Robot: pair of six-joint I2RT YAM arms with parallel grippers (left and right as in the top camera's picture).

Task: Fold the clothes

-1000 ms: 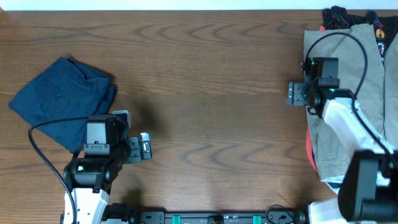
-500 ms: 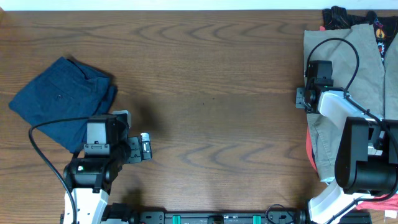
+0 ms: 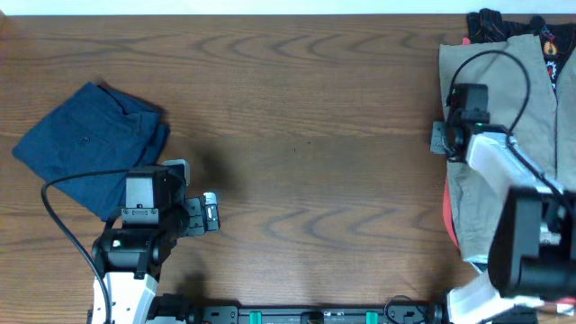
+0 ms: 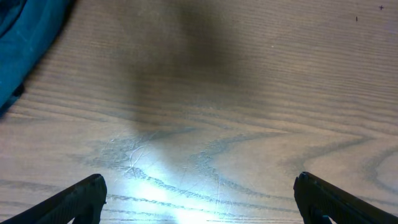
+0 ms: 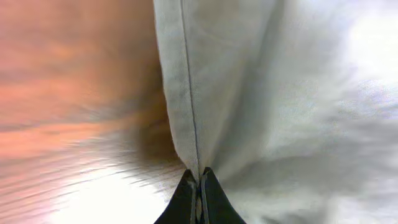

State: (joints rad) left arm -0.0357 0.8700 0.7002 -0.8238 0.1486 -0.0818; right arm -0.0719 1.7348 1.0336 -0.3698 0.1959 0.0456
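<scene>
The clothes [image 3: 504, 108], a khaki-beige pair, lie spread at the table's right edge on top of other garments. My right gripper [image 3: 443, 139] sits at their left hem and is shut on that edge; in the right wrist view the two black fingertips [image 5: 200, 186] pinch the seamed fold of the clothes [image 5: 261, 93]. My left gripper [image 3: 211, 214] hovers at the front left, open over bare wood. Its fingertips [image 4: 81, 196] show at both lower corners of the left wrist view with nothing between them.
A folded dark navy pair of trousers [image 3: 85, 144] lies at the left, its corner also showing in the left wrist view as navy cloth [image 4: 25, 37]. A black printed jersey [image 3: 490, 22] and red fabric [image 3: 447, 211] peek out from under the khaki pile.
The right gripper moved rightward onto the khaki hem and closed on it. The left arm has not moved.
</scene>
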